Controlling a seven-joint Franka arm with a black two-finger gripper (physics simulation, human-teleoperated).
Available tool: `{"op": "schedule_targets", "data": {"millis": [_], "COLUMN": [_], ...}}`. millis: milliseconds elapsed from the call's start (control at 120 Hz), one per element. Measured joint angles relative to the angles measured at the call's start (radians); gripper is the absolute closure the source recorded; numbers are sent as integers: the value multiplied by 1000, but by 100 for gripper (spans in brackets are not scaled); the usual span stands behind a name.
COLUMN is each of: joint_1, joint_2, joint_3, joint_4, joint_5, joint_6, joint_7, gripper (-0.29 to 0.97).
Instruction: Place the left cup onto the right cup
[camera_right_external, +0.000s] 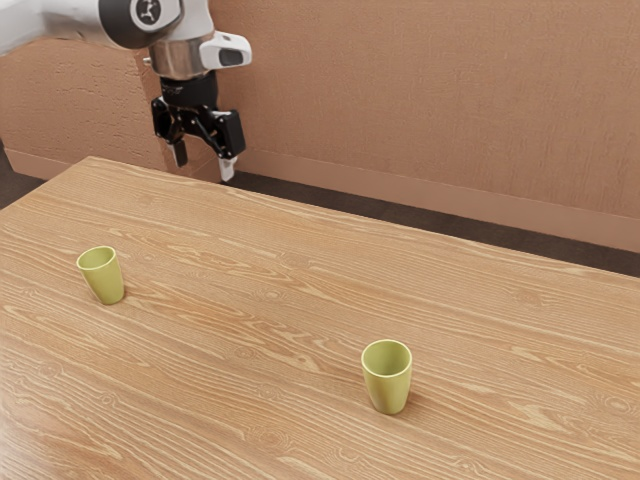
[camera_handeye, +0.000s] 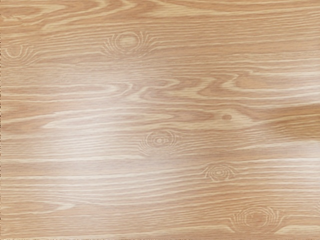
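Two olive-green cups stand upright on the wooden table (camera_right_external: 300, 260). The left cup (camera_right_external: 102, 274) is near the exterior view's left edge. The right cup (camera_right_external: 386, 375) stands nearer the front, right of the middle. My black gripper (camera_right_external: 204, 161) hangs high above the table's far left part, well behind the left cup and apart from both cups. Its fingers are spread, with nothing between them. Bare wood grain of the table (camera_handeye: 160, 120) lies under the hand in the wrist view.
A tan wall (camera_right_external: 450, 90) with a baseboard runs behind the table, with a strip of dark floor (camera_right_external: 480, 225) between. The table's far edge passes just below the gripper.
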Motion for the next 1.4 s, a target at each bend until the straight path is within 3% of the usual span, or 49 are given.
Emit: {"op": "schedule_targets", "data": {"millis": [408, 983, 1400], "joint_1": [1, 25, 129], "joint_2": [1, -10, -16], "joint_3": [0, 31, 28], "joint_4": [-13, -184, -272], "joint_5": [5, 9, 10], "joint_6": [2, 83, 163], "joint_7": [7, 28, 49], "gripper": [0, 0, 0]}}
